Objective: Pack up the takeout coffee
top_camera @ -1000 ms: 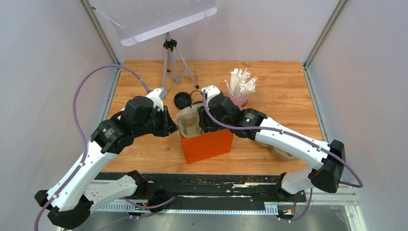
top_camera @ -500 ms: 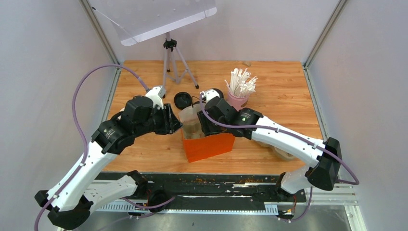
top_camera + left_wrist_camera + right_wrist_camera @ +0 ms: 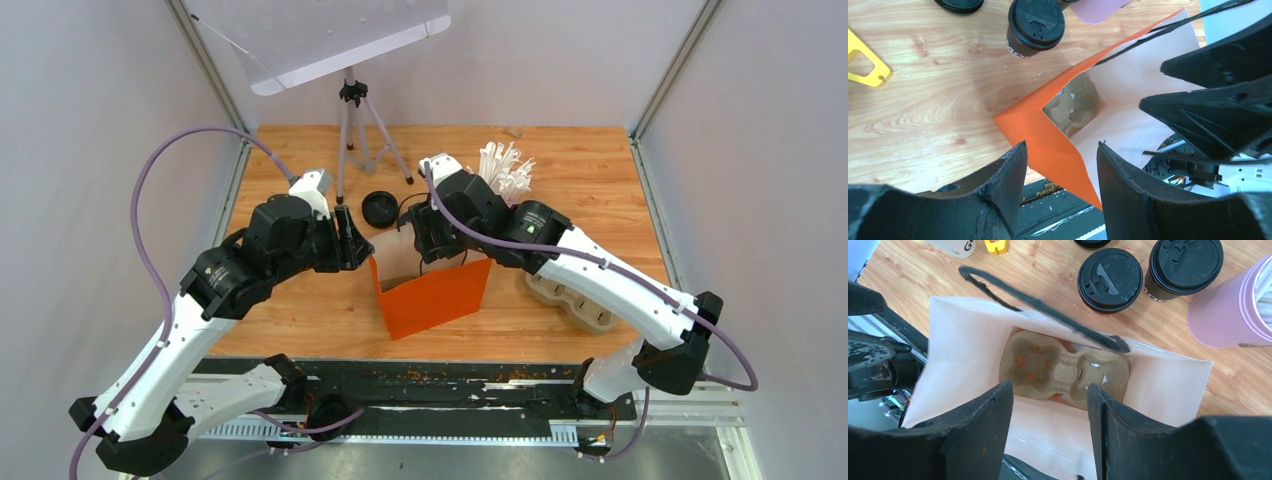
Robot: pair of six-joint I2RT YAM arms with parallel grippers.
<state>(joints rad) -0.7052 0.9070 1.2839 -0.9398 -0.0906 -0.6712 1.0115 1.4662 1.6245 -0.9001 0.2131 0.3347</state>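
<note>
Two takeout coffee cups (image 3: 1109, 280) (image 3: 1185, 262) with black lids stand on the wooden table just beyond the orange paper bag (image 3: 430, 298). A third black lid (image 3: 379, 208) shows behind the bag. The bag stands open, and a brown pulp tray (image 3: 1065, 367) lies flat on its bottom with nothing in its sockets. My right gripper (image 3: 1048, 387) hovers open above the bag's mouth. My left gripper (image 3: 1060, 145) is open at the bag's left corner (image 3: 1048, 135), with the orange wall showing between its fingers. Neither gripper holds anything.
The pink cup of straws (image 3: 1233, 310) stands beside the cups at the back right. Spare pulp trays (image 3: 572, 298) lie right of the bag. A tripod (image 3: 350, 125) stands at the back. A small yellow piece (image 3: 865, 67) lies on the table to the left.
The pulp tray that was held above the bag now lies inside it. Both grippers opened and rose clear, and the bag's walls spread apart.
</note>
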